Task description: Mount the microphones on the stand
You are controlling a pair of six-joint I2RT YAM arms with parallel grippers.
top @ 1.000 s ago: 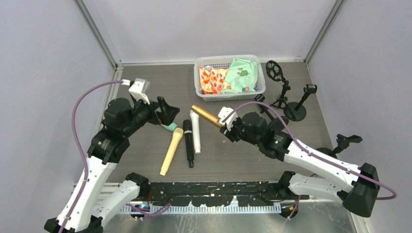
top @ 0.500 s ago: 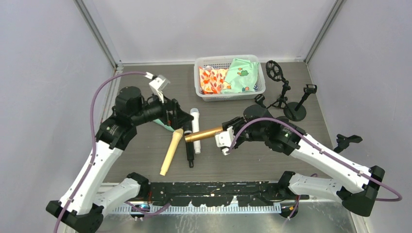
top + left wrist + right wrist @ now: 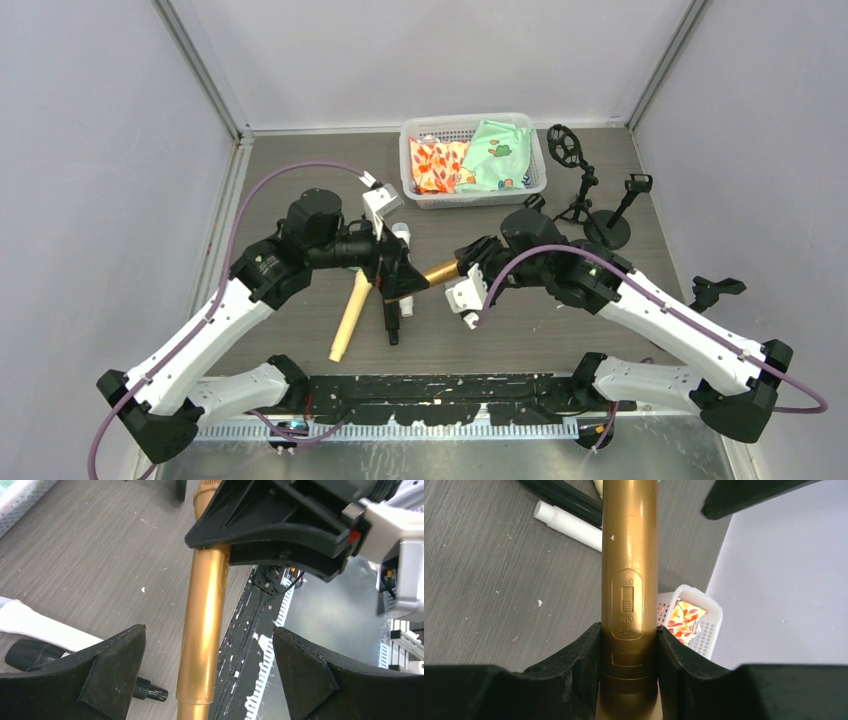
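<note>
We find the brown-gold microphone (image 3: pixel 436 271) clamped between the right fingers (image 3: pixel 574 672), held roughly level above the dark wood-grain tabletop (image 3: pixel 290 180), near its middle. The left fingers (image 3: pixel 112 667) stand wide, straddling its free end without contact. Pale grey walls (image 3: pixel 440 60) enclose the surface on three sides. A white basket (image 3: pixel 478 193) sits by the rear wall.

We see both arms (image 3: pixel 200 335) clad in white shells, jointed with black motor housings (image 3: pixel 310 215). Purple cables (image 3: pixel 320 164) run to boxy white wrist cameras (image 3: pixel 382 205); the fingers (image 3: pixel 310 680) are matte black wedges.
</note>
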